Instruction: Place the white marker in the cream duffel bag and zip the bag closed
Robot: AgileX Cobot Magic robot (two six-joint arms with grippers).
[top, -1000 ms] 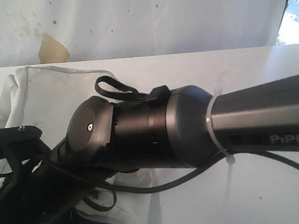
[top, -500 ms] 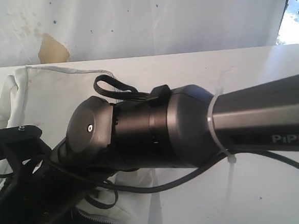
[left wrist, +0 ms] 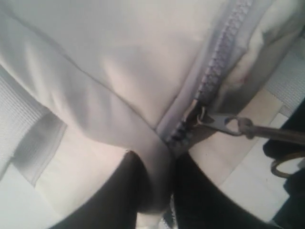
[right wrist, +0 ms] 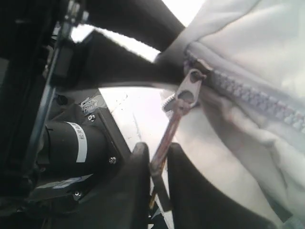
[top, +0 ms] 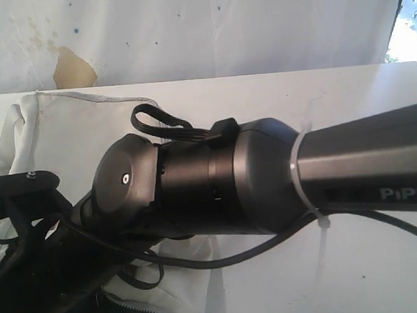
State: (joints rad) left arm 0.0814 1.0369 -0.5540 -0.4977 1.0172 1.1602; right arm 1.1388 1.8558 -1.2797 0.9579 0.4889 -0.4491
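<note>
Foreground: right arm [top: 267,181] fills the exterior view, reaching left. Under it, right gripper [right wrist: 158,157], jaws clamped on the zip pull [right wrist: 174,121], which runs straight from the slider [right wrist: 193,83]. Just beside the slider, left gripper [left wrist: 155,164], jaws pinched on a fold of the bag [left wrist: 119,71]. Teeth meshed past the slider. Bag lies at the left of the table [top: 347,96]. Stained backdrop [top: 221,27] behind.

Left arm [top: 24,185] has lowered slightly; cream duffel bag [top: 84,118] fabric shifted.
</note>
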